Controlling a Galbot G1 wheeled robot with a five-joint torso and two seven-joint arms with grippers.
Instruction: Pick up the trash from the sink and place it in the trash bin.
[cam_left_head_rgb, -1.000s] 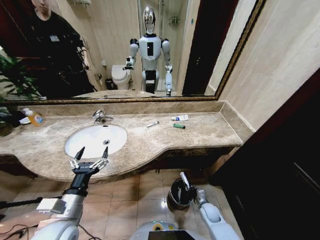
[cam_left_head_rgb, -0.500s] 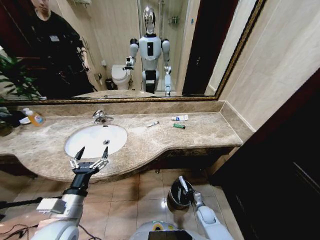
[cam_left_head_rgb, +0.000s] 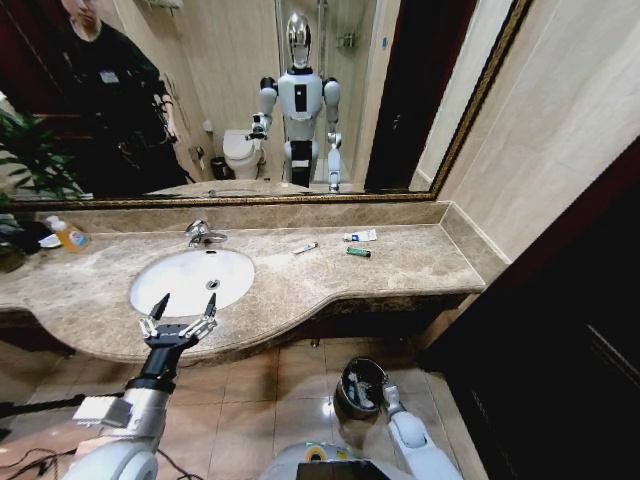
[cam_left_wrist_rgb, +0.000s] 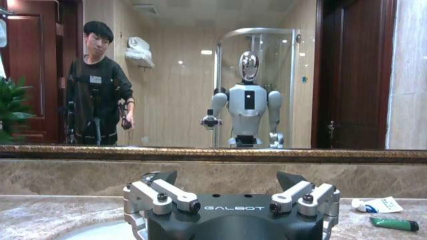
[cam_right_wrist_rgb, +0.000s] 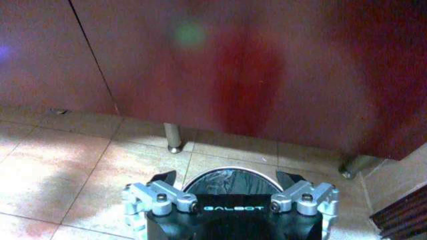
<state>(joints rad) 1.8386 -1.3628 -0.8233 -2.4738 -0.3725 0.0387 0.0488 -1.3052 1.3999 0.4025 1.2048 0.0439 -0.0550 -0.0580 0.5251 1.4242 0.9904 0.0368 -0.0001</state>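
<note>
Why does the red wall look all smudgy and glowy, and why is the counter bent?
In the right wrist view the dark red cabinet front sits out of focus, with soft light blotches, above the trash bin. In the head view the marble counter is itself built curved, and the wide lens curves the mirror frame. In the left wrist view the mirror is sharp.

The right gripper (cam_right_wrist_rgb: 227, 176) hides the near part of the trash bin (cam_right_wrist_rgb: 230, 176) in the right wrist view, and in the head view what lies inside the bin cannot be told. In the left wrist view the left gripper (cam_left_wrist_rgb: 227, 179) covers most of the sink (cam_left_wrist_rgb: 100, 231), cut off at 6 o'clock. At 2 to 3 o'clock of the sink in the head view, the thin stick (cam_left_head_rgb: 305, 248), white tube (cam_left_head_rgb: 360, 236) and green piece (cam_left_head_rgb: 358, 252) are too small to identify.
</note>
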